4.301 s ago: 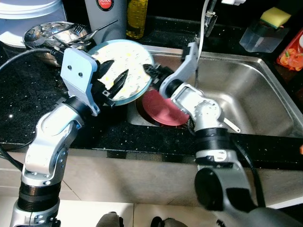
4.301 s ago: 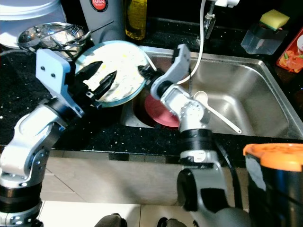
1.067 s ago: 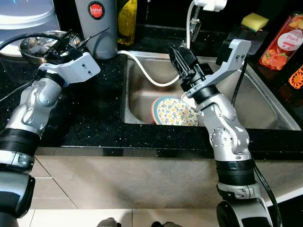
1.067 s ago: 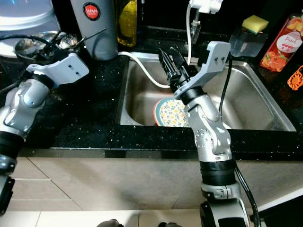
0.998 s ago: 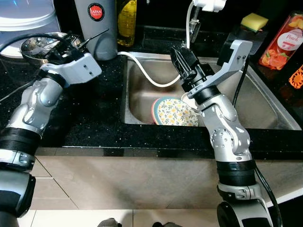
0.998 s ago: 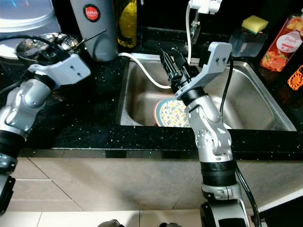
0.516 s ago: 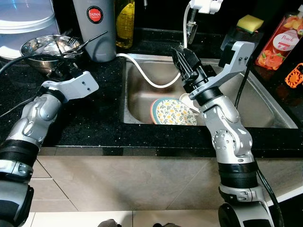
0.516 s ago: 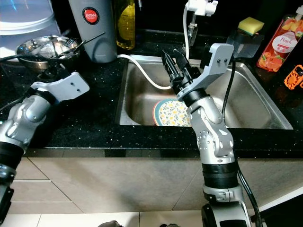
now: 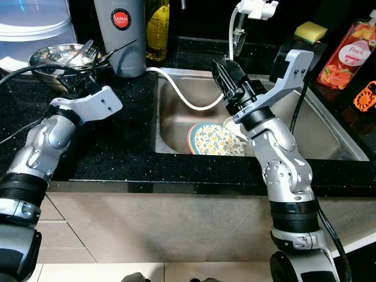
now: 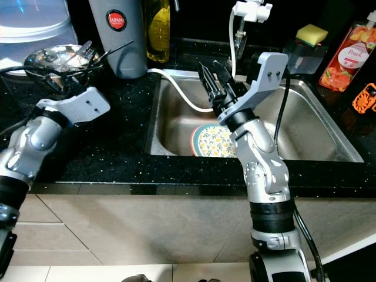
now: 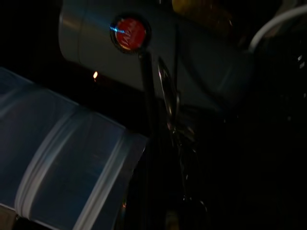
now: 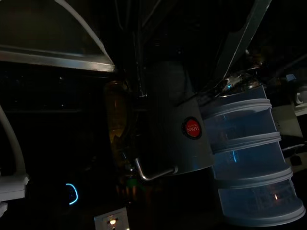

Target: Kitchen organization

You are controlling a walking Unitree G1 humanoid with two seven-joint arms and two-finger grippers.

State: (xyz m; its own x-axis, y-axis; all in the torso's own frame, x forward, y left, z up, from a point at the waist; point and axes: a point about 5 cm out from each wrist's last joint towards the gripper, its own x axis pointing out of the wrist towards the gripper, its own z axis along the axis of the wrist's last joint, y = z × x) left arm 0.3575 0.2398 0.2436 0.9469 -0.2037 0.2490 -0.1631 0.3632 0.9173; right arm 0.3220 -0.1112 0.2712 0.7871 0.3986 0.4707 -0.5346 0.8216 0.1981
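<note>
Released since earlier, floral plate point(image 9: 216, 140) lies in sink point(image 9: 329, 138); right claw point(image 9: 230, 79) hovers spread.

Floral plate point(image 9: 215, 138) tilted in steel sink point(image 9: 320, 132)

Head stereo pair; dim wrist views.

A yellow sponge point(image 9: 311, 31) sits atop a clear container point(image 10: 303, 54) behind the sink.
</note>
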